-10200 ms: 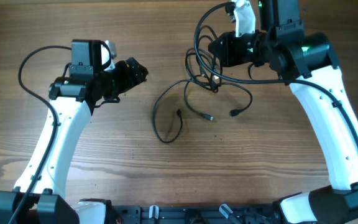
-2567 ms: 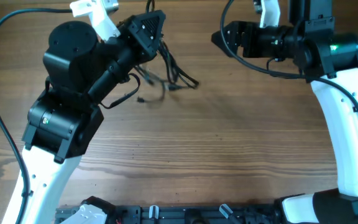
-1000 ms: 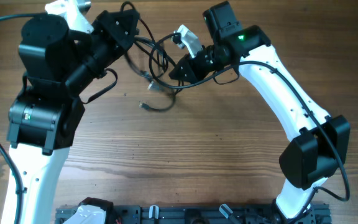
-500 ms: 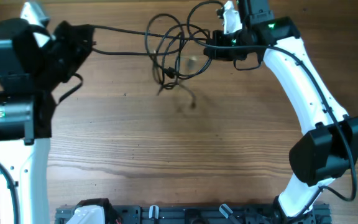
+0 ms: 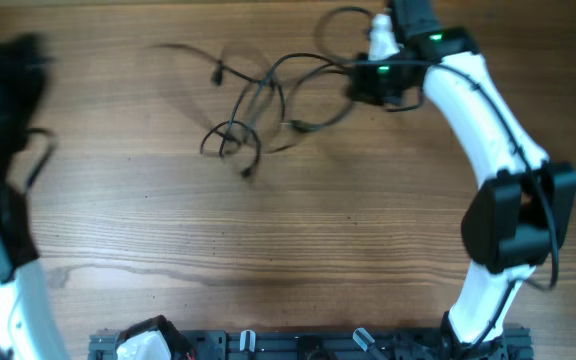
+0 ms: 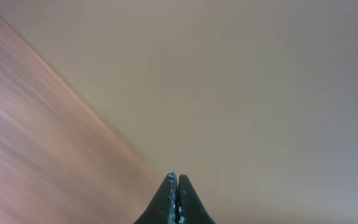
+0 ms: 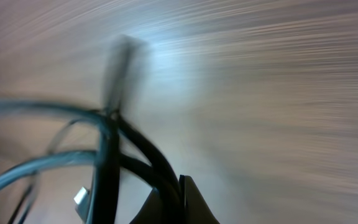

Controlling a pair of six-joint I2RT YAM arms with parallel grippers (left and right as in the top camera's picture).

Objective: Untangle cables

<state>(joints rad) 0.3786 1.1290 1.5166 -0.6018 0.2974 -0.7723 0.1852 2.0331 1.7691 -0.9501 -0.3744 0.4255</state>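
The cables (image 5: 253,110) lie in a loose black tangle at the top middle of the table, with small plug ends (image 5: 247,172) sticking out. My right gripper (image 5: 356,84) is at the tangle's right side, shut on two or three black strands (image 7: 138,146). They run out between its jaws (image 7: 180,186), and a silvery plug tip (image 7: 82,198) hangs beside them. My left arm (image 5: 8,90) is a blur at the far left edge, apart from the cables. The left gripper (image 6: 177,182) is shut with nothing in it and faces past the table edge.
The wooden table (image 5: 298,250) stretches in front of the tangle. The right arm's white link and black elbow (image 5: 513,215) stand at the right side. A black rail (image 5: 298,345) runs along the near edge.
The left arm has swung out to the left and no longer holds the taut strand. The tangle has sagged down and left, and the right gripper keeps its hold.
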